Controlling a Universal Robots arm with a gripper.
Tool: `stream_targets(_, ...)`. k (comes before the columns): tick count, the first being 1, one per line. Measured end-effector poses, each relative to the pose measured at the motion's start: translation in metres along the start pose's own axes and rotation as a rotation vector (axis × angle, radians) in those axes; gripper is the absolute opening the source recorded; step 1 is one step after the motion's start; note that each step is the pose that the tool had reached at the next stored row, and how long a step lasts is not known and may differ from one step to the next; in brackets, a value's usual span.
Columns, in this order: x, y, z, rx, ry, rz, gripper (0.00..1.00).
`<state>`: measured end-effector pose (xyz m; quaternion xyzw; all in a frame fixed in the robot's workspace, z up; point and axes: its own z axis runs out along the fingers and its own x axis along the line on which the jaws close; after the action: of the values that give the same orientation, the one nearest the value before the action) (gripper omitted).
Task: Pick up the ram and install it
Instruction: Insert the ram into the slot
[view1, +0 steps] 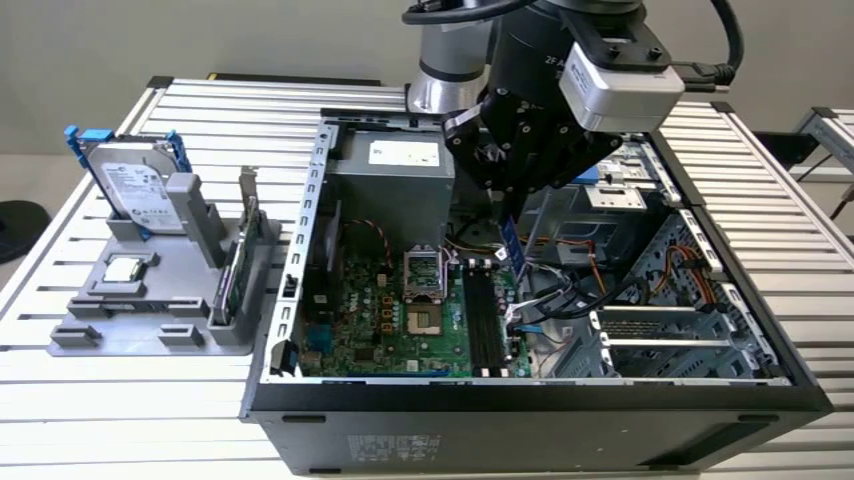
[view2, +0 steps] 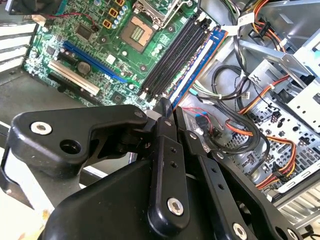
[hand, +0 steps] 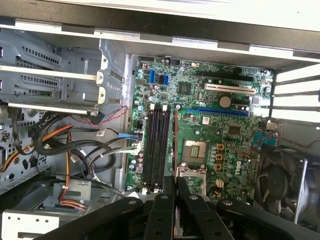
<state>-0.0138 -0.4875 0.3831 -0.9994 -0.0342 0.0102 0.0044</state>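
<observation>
Looking across the whole scene, the exterior view is giving us the slatted tabletop (view1: 774, 180) with the open computer case (view1: 534, 420) lying on it, and the arm (view1: 447, 50) is reaching down into that case from above. On the exterior view's left, a grey fixture (view1: 134, 335) is carrying a silver hard drive (view1: 134, 190) with blue rails, standing upright. It is also carrying an upright card (view1: 247, 250) and a small square chip (view1: 124, 268) lying flat.

Inside the case, the green motherboard (view1: 387, 320) is lying across the floor, a grey power supply (view1: 394, 180) is sitting at the far end, and a metal drive cage (view1: 681, 340) is taking up the exterior view's right. The first wrist view is looking straight down onto that board. It is laying out black and orange cables (hand: 60, 140) between cage and board, a black fan (hand: 280, 175), and the processor socket (hand: 196, 150) just beside the black memory slots (hand: 157, 145).

Now the hand (view1: 513, 205): it is clenched tight on the ram (view1: 514, 243), gripping its top edge while the stick is stretching lengthwise over the motherboard, near the far end of the slots and not yet seated in one. In the second wrist view the ram (view2: 200, 62) is showing its blue face, running out from the fingertips alongside the slots. In the first wrist view it is showing as a thin edge (hand: 175, 140) pinched between the fingers (hand: 169, 190). Whether its lower edge is touching the board, I cannot tell.
</observation>
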Motion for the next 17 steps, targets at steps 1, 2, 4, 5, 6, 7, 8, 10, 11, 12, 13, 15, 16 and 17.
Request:
stream_targets(1, 0.0000, 0.0000, 0.0003, 0.0001, 0.0000, 0.000, 0.00)
stream_targets(2, 0.0000, 0.0000, 0.0007, 0.0002, 0.0001, 0.000, 0.00)
stream_targets(4, 0.0000, 0.0000, 0.0015, 0.0000, 0.0000, 0.000, 0.00)
stream_targets(5, 0.0000, 0.0000, 0.0019, 0.0000, 0.0000, 0.000, 0.00)
stream_targets(6, 0.0001, 0.0000, 0.0024, 0.0001, 0.0000, 0.000, 0.00)
stream_targets(7, 0.0001, 0.0001, 0.0029, 0.0000, 0.0000, 0.000, 0.00)
stream_targets(8, 0.0001, 0.0001, 0.0033, 0.0000, 0.0000, 0.000, 0.00)
stream_targets(10, 0.0002, 0.0001, 0.0041, -0.0001, 0.0000, 0.000, 0.00)
stream_targets(11, 0.0002, 0.0001, 0.0045, 0.0000, 0.0000, 0.000, 0.00)
stream_targets(12, 0.0002, 0.0001, 0.0049, 0.0000, 0.0000, 0.000, 0.00)
stream_targets(13, 0.0002, 0.0001, 0.0054, -0.0001, 0.0000, 0.000, 0.00)
stream_targets(15, 0.0003, 0.0001, 0.0064, 0.0000, 0.0000, 0.000, 0.00)
stream_targets(16, 0.0003, 0.0001, 0.0068, 0.0000, 0.0000, 0.000, 0.00)
stream_targets(17, 0.0003, 0.0001, 0.0073, 0.0000, 0.0000, 0.000, 0.00)
